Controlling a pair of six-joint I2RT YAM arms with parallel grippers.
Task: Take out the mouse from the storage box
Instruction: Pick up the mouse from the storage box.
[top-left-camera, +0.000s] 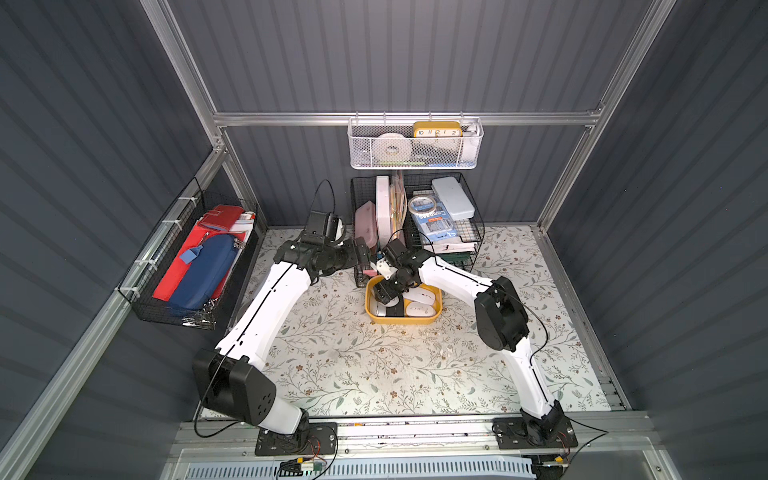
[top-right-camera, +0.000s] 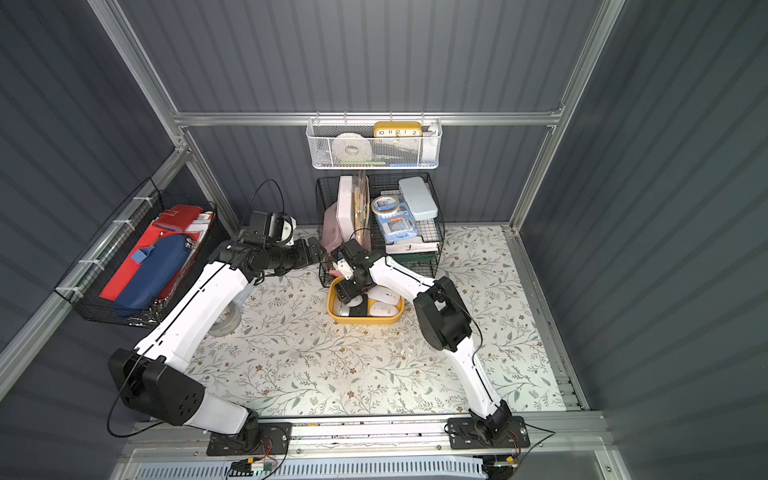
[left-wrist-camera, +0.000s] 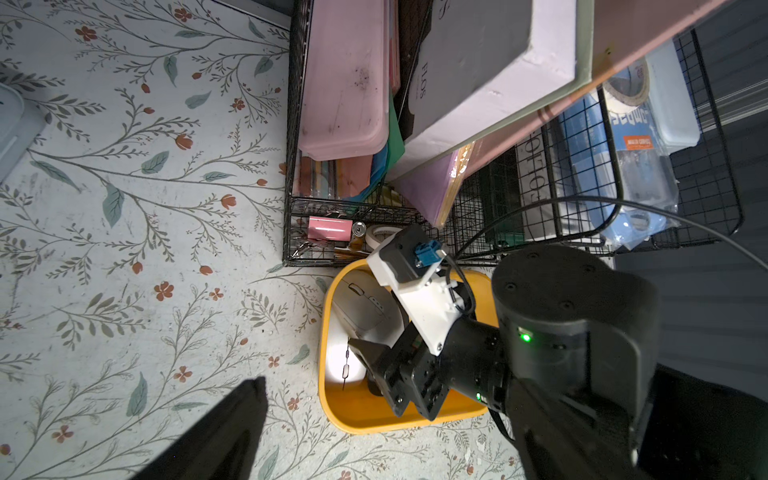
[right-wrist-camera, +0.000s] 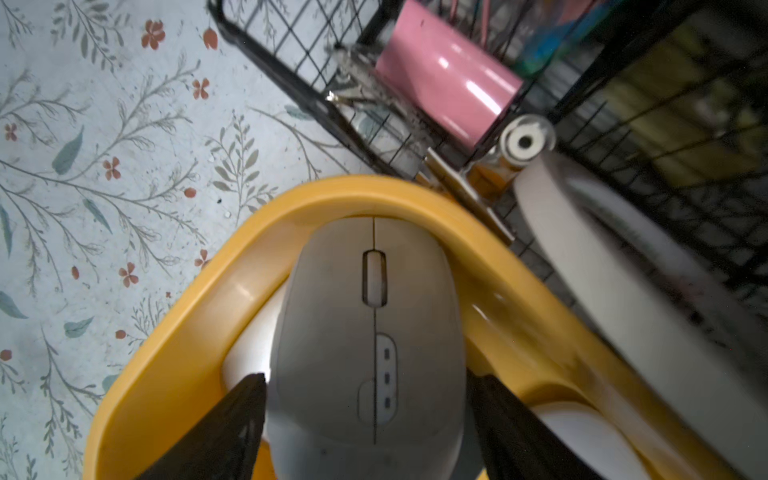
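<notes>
Right hand straddles grey mouse inside storage box, fingers beside its flanks for a pinch; can't tell if clenched. Left hand released, empty, left of box.

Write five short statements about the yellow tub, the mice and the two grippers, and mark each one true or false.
1. The right gripper is down inside the storage box. True.
2. Its fingers sit against both sides of the grey mouse. True.
3. The grey mouse is the only mouse in the box. False: white mice lie beside it.
4. The left gripper holds a mouse. False: it is open and empty, next to the black wire basket.
5. The storage box hangs on the back wall. False: it stands on the floral table.
</notes>
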